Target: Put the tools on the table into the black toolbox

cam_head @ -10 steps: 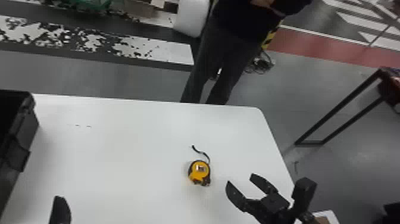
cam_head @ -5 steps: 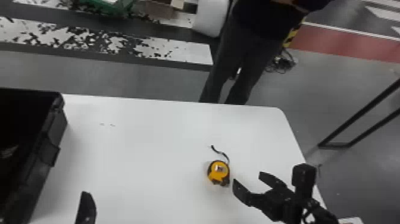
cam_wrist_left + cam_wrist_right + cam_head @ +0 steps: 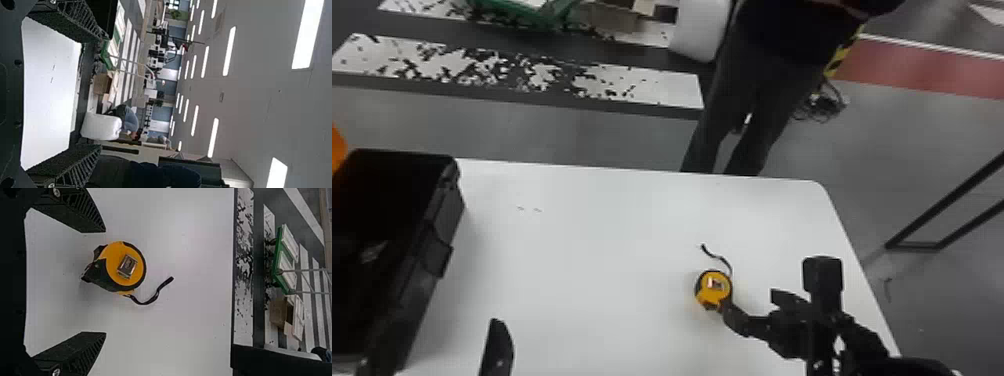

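**Round yellow-and-black tape measure (image 3: 116, 262) on the table, right gripper (image 3: 752, 300) wide around it**

The tape measure lies on the smooth white table with a rounded far corner (image 3: 612, 225), well to the right of the toolbox. The right wrist view shows a silver metal clip (image 3: 127, 266) on its face and a thin black wrist strap (image 3: 152, 299) curling away over the tabletop.

In that same view the right gripper's two flat black fingers stand wide apart, one to each side of the tape measure, with a gap showing on both sides (so nothing is gripped there).

The open black plastic toolbox (image 3: 446, 220) sits at the left of the table in the head view, its latched side facing the middle. A small pale item (image 3: 373, 252) shows in its dark interior, too blurred to tell what it is. Something bright orange (image 3: 337, 147) shows beside its far left corner.

The left gripper (image 3: 439, 335) is near the toolbox's right side in the head view. Its fingers are spread wide too, and the left wrist view shows them holding nothing.
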You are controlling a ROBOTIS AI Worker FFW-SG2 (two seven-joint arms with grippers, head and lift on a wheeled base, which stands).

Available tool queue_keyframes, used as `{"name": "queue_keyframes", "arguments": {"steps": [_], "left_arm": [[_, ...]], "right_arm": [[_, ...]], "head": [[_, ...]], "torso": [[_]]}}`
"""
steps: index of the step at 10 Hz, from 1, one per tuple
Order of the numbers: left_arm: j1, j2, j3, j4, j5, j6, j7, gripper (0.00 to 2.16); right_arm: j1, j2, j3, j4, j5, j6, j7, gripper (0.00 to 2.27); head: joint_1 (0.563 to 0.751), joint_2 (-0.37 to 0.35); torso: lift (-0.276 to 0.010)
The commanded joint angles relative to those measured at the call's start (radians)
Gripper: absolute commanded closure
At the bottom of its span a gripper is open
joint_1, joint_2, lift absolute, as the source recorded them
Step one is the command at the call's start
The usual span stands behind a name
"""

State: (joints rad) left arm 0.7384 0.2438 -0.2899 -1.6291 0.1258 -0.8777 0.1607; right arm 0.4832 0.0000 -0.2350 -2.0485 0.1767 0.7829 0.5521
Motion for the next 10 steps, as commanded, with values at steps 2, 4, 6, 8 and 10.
{"name": "queue_keyframes", "arguments": {"steps": [2,4,6,8,10], "left_arm": [[-0.005,0.005,-0.003,-0.002,0.000,0.009,-0.003,0.03],[-0.008,0.008,-0.006,-0.002,0.002,0.012,-0.003,0.03],[-0.008,0.014,-0.006,-0.003,0.005,0.012,-0.004,0.03],[-0.008,0.019,-0.008,-0.003,0.006,0.012,-0.004,0.03],[-0.008,0.022,-0.014,-0.003,0.008,0.012,-0.004,0.03]], "right_arm": [[-0.048,0.001,0.040,0.001,0.026,0.097,-0.032,0.07],[-0.077,0.001,0.059,0.001,0.041,0.140,-0.054,0.07],[-0.100,0.001,0.066,0.001,0.058,0.177,-0.067,0.07],[-0.117,0.001,0.079,0.007,0.064,0.220,-0.103,0.07],[-0.132,0.001,0.102,0.011,0.070,0.272,-0.149,0.07]], "head": [[0.695,-0.192],[0.695,-0.183],[0.695,-0.181],[0.695,-0.183],[0.695,-0.189]], "torso": [[-0.039],[-0.039],[-0.039],[-0.039],[-0.039]]}}
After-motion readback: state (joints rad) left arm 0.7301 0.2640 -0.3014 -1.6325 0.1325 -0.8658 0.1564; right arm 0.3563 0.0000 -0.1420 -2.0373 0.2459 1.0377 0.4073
